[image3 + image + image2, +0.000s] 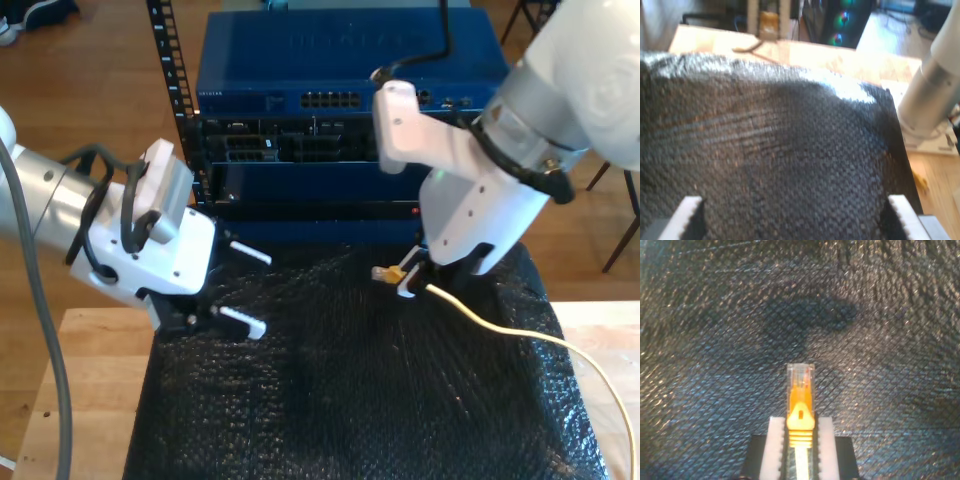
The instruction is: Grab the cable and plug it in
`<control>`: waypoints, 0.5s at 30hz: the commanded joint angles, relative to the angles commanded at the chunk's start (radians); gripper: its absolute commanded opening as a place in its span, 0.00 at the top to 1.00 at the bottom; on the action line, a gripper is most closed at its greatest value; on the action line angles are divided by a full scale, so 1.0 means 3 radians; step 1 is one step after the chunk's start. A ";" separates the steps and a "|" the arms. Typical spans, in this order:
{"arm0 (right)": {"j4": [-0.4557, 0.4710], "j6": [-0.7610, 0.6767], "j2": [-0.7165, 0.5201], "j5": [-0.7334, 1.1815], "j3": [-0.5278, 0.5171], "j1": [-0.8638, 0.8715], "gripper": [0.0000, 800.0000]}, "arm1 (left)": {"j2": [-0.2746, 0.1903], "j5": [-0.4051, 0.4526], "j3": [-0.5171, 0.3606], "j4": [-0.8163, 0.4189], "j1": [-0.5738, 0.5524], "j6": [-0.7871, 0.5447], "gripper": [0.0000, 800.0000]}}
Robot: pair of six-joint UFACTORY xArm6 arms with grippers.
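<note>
The yellow cable trails across the black mat toward the exterior view's right edge. Its clear plug with yellow boot sticks out past the white pads of my second gripper, which is shut on it. In the exterior view this gripper hovers high above the mat's far part, with the plug pointing toward the exterior view's left. My first gripper is open with nothing between its fingers. It hangs over the mat's edge at the exterior view's left.
A blue rack of network gear, with a row of ports on its front, stands behind the mat. The mat lies on a wooden table. The other arm's white body shows in the first wrist view.
</note>
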State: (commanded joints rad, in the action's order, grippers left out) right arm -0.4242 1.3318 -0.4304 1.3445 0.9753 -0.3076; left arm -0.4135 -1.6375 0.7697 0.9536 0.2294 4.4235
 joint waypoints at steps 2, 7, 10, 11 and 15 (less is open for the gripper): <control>-0.0010 0.0000 -0.0072 0.0020 0.0000 0.0026 1.00 | 0.0000 0.0000 0.0010 0.0010 -0.0005 0.0000 0.00; -0.0082 0.0000 -0.0153 0.0148 0.0000 0.0092 1.00 | 0.0010 0.0000 0.0056 0.0061 -0.0143 0.0010 0.00; -0.0102 0.0000 -0.0194 0.0184 0.0000 0.0138 1.00 | 0.0031 0.0005 0.0128 0.0082 -0.0271 0.0082 0.00; -0.0123 0.0000 -0.0199 0.0189 0.0000 0.0138 1.00 | 0.0031 0.0005 0.0148 0.0082 -0.0312 0.0107 0.00; -0.0194 -0.0005 -0.0225 0.0205 0.0000 0.0143 1.00 | 0.0041 0.0066 0.0184 0.0087 -0.0501 0.0148 0.00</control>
State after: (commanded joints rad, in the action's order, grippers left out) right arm -0.4826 1.3303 -0.4979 1.4059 0.9753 -0.2647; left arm -0.4012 -1.6176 0.8249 0.9797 0.0790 4.4680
